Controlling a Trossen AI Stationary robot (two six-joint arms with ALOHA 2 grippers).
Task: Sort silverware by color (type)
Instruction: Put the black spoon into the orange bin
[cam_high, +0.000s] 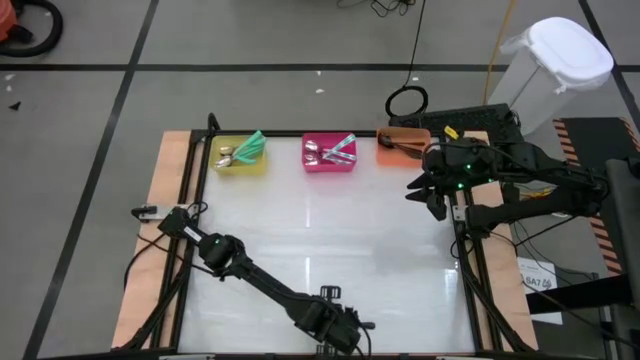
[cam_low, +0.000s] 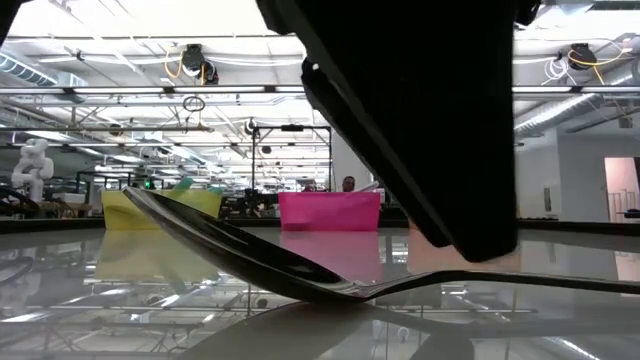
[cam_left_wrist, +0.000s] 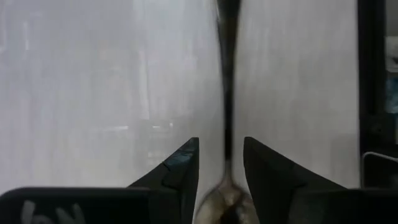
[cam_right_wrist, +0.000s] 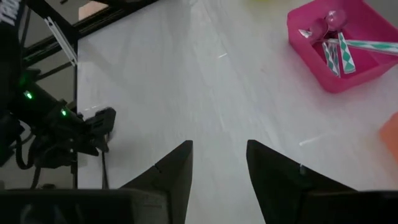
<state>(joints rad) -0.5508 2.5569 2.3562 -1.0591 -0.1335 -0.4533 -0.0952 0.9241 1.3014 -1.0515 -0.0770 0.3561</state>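
— Where's our left gripper (cam_left_wrist: 221, 171)?
— Low at the table's near edge, fingers narrowed around a dark spoon (cam_left_wrist: 227, 74).
— And the right gripper (cam_right_wrist: 219, 165)?
— Parted, empty, beside the orange bin (cam_high: 398, 149); pink bin (cam_high: 329, 164) nearby.

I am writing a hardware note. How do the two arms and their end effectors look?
Both arms are dark, nearly black, built of jointed segments. The right arm carries small green lights and thin cables. Each end effector, left and right, has two dark, wedge-shaped fingers tapering to points. White markings show on the left wrist housing.
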